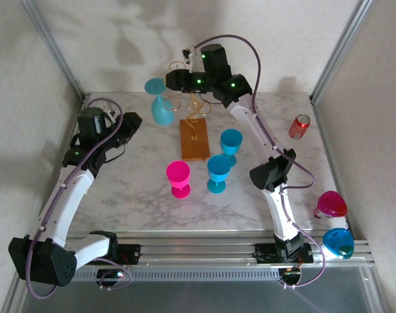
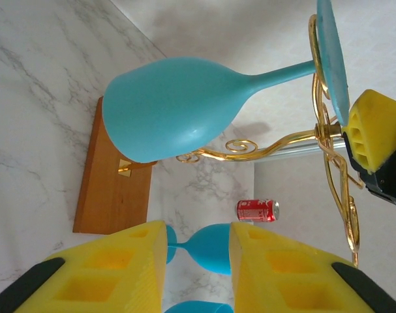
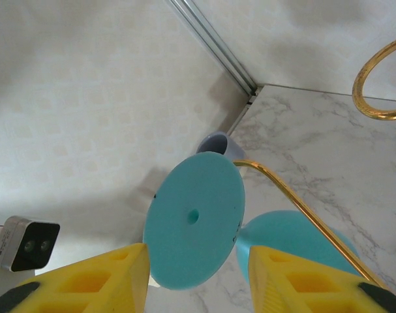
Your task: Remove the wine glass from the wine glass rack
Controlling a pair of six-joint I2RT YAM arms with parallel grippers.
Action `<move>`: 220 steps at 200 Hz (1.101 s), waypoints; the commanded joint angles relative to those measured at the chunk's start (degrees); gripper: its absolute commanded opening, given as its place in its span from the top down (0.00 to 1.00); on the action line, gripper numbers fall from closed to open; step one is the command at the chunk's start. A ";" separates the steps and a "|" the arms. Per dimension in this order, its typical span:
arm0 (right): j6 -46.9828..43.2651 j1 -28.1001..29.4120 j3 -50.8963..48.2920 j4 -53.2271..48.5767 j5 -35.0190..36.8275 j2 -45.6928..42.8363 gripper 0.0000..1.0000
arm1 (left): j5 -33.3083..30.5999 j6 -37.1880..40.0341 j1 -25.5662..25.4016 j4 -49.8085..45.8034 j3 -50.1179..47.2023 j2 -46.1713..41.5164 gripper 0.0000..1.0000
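Observation:
A teal wine glass (image 1: 161,107) hangs upside down from the left arm of the gold wire wine glass rack (image 1: 195,104), which stands on a wooden base (image 1: 194,139). My right gripper (image 1: 173,79) is up at the glass's foot. In the right wrist view it (image 3: 198,277) is open, its yellow fingers on either side of the round foot (image 3: 194,228); the gold wire (image 3: 302,208) runs past the bowl. My left gripper (image 1: 129,125) hovers left of the rack. In its own view it (image 2: 198,261) is open and empty, facing the hanging wine glass (image 2: 171,107).
A pink glass (image 1: 178,177) and two blue glasses (image 1: 218,171) (image 1: 231,142) stand in front of and beside the base. A red can (image 1: 299,126) stands at the right. A pink cup (image 1: 331,204) and a blue one (image 1: 338,242) sit by the right frame.

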 commanded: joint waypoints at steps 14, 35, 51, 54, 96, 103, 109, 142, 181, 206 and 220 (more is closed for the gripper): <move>1.60 -0.35 1.82 2.49 -0.57 2.17 0.57 | 0.16 0.01 1.00 1.73 -1.15 -1.12 0.70; 1.94 -0.28 1.80 2.80 -0.91 2.52 0.58 | 0.41 -0.16 1.17 1.91 -1.58 -1.20 0.70; 2.11 -0.33 1.82 2.89 -1.02 2.79 0.59 | 0.51 -0.29 1.26 2.00 -1.90 -1.36 0.70; 2.15 -0.31 1.82 2.89 -1.10 2.81 0.60 | 0.51 -0.32 1.27 2.04 -1.94 -1.38 0.70; 2.08 -0.24 1.82 2.65 -1.41 3.08 0.63 | 0.51 -0.42 1.55 2.01 -2.43 -1.78 0.70; 2.07 -0.17 1.79 2.68 -1.42 3.08 0.63 | 0.56 -0.43 1.66 2.00 -2.55 -1.93 0.70; 2.08 -0.10 1.82 2.68 -1.44 3.08 0.64 | 0.42 -0.43 1.64 1.98 -2.64 -1.95 0.70; 2.26 -0.08 1.81 3.07 -1.50 3.03 0.65 | 0.60 -0.51 1.81 2.09 -3.11 -2.16 0.70; 2.55 0.10 1.79 3.77 -2.01 3.07 0.66 | 0.78 -0.49 2.05 2.23 -3.36 -2.25 0.70; 2.66 0.18 1.77 4.10 -2.12 3.25 0.66 | 0.90 -0.43 2.26 2.26 -3.53 -2.34 0.70; 2.72 0.26 1.82 3.95 -2.16 3.34 0.66 | 0.95 -0.44 2.37 2.34 -3.62 -2.44 0.70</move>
